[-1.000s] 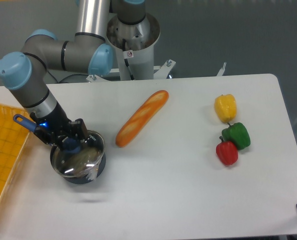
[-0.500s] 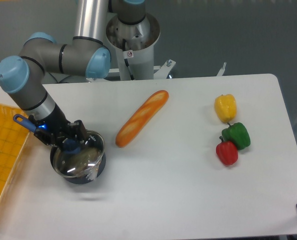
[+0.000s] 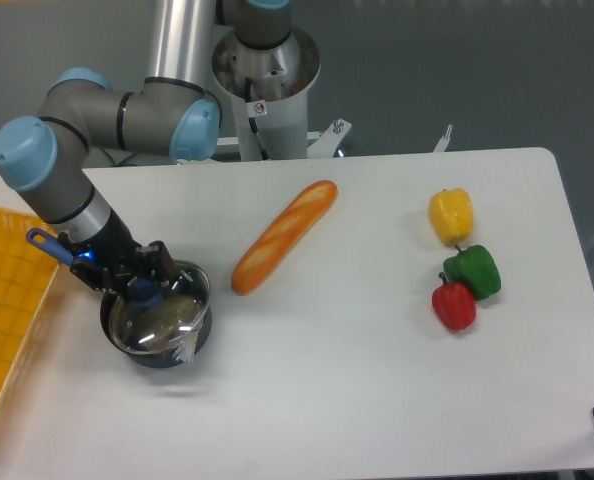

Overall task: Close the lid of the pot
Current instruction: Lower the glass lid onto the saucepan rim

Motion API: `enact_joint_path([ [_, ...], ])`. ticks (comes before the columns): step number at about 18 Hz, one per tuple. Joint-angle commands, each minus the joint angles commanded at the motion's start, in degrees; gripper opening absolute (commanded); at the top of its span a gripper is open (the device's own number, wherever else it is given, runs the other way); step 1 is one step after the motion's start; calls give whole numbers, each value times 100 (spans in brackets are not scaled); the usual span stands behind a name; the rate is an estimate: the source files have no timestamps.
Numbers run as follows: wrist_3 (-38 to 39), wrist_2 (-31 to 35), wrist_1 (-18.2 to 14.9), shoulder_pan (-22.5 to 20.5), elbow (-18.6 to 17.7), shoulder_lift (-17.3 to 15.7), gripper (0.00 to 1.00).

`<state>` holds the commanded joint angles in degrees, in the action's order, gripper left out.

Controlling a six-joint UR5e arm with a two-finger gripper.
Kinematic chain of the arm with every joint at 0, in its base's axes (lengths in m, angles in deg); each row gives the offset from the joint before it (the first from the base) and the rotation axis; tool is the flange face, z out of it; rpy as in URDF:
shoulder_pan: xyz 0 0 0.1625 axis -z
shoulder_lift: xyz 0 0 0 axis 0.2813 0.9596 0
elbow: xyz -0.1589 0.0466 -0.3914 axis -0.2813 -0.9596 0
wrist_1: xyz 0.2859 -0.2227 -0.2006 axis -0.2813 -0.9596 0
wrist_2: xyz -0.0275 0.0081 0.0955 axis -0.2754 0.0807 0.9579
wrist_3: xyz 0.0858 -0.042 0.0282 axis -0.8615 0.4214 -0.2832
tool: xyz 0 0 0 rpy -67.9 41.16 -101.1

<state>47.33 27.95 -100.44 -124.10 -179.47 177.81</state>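
Fixed camera: near-left on the table, the pot lid sits over the pot, whose blue handle points far-left. The gripper stays at the knob; fingers seem closed on it, though the knob is hidden. Over the last second, the arm shifts only slightly. Judgement: lid is not seated yet, release comes later.

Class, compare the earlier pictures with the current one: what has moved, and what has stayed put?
The arm drew slightly left in the picture; the pincer stays at the pot lid, which still sits over the pot. The baguette and three peppers have not moved.
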Motion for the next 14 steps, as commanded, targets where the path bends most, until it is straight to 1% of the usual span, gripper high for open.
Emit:
enact_joint_path([
  [9,9,70,0,0,0,26,23],
  [14,9,79,0,9,0,35,28],
])
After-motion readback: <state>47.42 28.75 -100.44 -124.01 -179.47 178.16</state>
